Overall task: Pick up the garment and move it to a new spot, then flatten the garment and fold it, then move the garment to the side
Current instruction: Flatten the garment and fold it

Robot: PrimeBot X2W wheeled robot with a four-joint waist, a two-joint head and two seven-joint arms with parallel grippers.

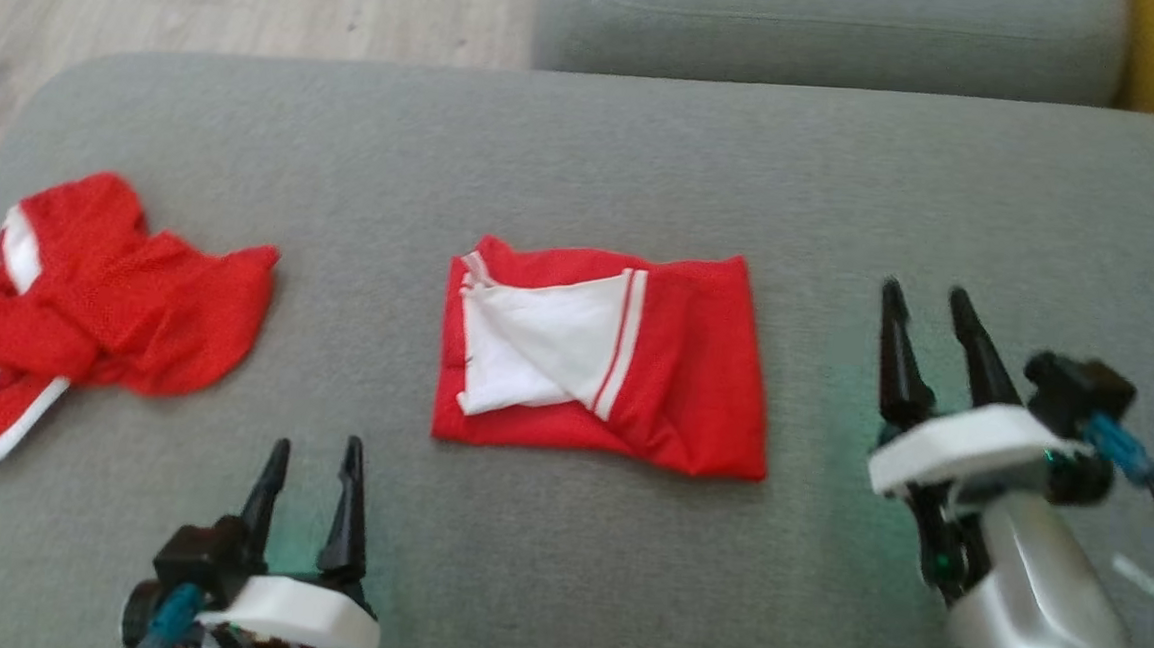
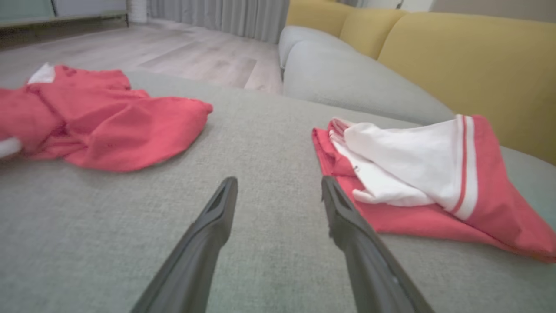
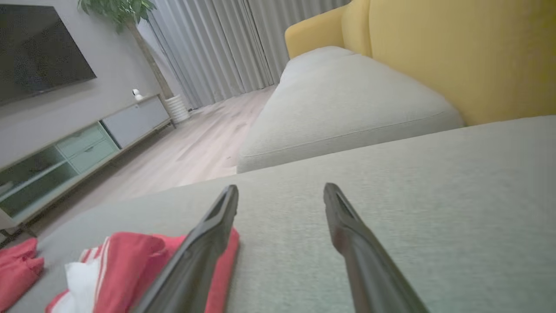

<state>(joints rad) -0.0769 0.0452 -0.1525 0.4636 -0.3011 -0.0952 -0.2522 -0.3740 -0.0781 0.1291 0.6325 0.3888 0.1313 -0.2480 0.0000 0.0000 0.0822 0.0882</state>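
Nearest to you, the left gripper [image 1: 317,442] stands over the grey fabric sofa seat [image 1: 587,164], its 2 fingers [image 1: 347,510] spread and empty. Beyond it, you see the folded red-and-white cloth garment [image 1: 603,356] at the seat's middle. The right gripper [image 1: 924,287], also spread and empty, is near its right edge.

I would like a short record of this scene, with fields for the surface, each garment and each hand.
surface: grey cushion
folded garment: red, white flap on top, at cushion centre
crumpled garment: red, unfolded, at the robot's far left
left hand: open, empty, in front of the folded garment's left corner, not touching
right hand: open, empty, right of the folded garment, apart from it
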